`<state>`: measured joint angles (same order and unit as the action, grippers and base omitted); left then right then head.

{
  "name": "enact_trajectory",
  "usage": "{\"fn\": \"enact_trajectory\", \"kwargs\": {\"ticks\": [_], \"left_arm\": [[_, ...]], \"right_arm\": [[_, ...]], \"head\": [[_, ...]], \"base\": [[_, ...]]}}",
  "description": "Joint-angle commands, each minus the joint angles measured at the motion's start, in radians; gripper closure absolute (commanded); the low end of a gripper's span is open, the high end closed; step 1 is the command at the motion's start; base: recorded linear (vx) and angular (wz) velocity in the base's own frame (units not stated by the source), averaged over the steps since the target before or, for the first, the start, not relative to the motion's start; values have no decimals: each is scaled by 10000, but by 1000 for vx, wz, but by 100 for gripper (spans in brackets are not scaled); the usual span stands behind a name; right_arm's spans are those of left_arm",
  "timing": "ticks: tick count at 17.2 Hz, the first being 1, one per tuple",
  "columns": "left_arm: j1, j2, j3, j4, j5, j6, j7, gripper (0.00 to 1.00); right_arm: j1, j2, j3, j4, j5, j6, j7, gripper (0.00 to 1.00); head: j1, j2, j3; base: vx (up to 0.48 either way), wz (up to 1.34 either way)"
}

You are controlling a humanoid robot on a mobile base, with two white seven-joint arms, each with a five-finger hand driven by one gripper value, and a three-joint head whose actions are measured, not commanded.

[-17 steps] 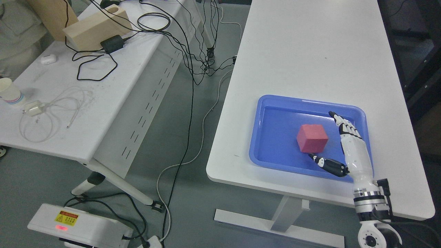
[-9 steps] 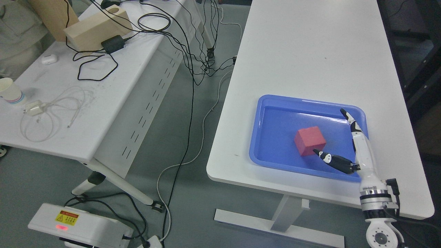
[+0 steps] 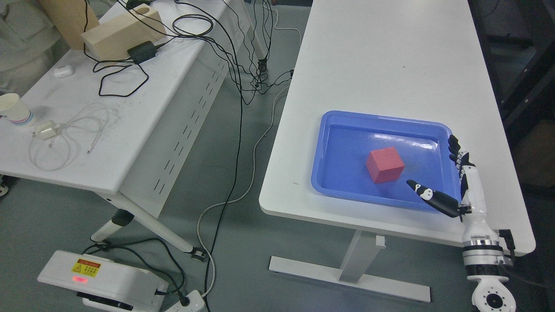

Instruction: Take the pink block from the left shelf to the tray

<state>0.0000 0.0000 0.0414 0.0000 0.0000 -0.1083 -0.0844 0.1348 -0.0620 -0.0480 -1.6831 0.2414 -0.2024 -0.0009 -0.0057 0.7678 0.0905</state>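
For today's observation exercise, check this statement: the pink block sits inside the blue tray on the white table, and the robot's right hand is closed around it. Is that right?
Not quite. The head view shows the pink block inside the blue tray on the white table, but the right hand is not closed around it: its fingers are spread open, clear of the block, near the tray's right edge.

Bright, even overhead light fills the room, casting only soft shadows beneath the tables. A white glare streak marks the tray along its far wall. Focus is sharp throughout; table edges splay outward with wide-angle distortion.
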Motion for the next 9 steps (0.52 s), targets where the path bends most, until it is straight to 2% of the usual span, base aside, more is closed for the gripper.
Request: {"fn": "enact_trajectory", "kwargs": {"ticks": [1, 9], "left_arm": [[-230, 175, 0, -175, -15, -6, 1, 0], [-230, 175, 0, -175, -15, -6, 1, 0]], "right_arm": [[48, 221, -149, 50, -604, -16, 101, 0], [33, 190, -164, 50, -604, -16, 254, 0]], "head": [[0, 0, 0], [0, 1, 0]], "base": [[-143, -98], [-206, -223]]}}
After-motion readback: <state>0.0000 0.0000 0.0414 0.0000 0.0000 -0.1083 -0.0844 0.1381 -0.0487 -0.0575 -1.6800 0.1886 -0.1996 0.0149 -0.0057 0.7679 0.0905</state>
